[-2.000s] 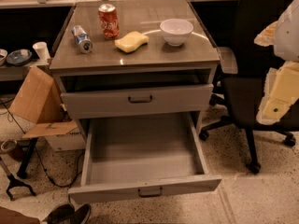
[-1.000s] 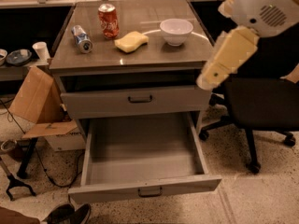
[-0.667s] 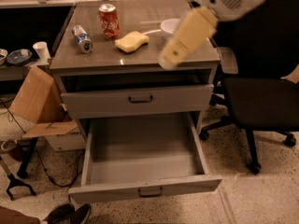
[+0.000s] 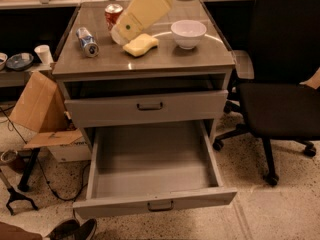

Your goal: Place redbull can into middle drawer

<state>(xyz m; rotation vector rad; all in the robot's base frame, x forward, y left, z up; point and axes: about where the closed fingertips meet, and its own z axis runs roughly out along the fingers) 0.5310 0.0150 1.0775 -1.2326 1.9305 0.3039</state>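
The redbull can (image 4: 87, 41), slim and silver-and-blue, lies on its side at the left of the tabletop (image 4: 200, 56). The middle drawer (image 4: 150, 176) is pulled far out below and is empty; its dark bar handle faces the front. My cream-coloured arm (image 4: 147, 6) reaches down from the top of the view. My gripper (image 4: 120, 35) is at its lower end, over the table between the red cola can (image 4: 112, 11) and the yellow sponge (image 4: 140, 45), to the right of the redbull can and apart from it.
A white bowl (image 4: 188, 33) stands at the right of the tabletop. The top drawer (image 4: 147, 106) juts out slightly. A black office chair (image 4: 280, 94) stands to the right. A cardboard box (image 4: 37, 104), a paper cup (image 4: 44, 54) and cables are on the left.
My arm has swung in from the right and moved left across the tabletop, up over the sponge and red can. The cans, bowl and drawers have not moved.
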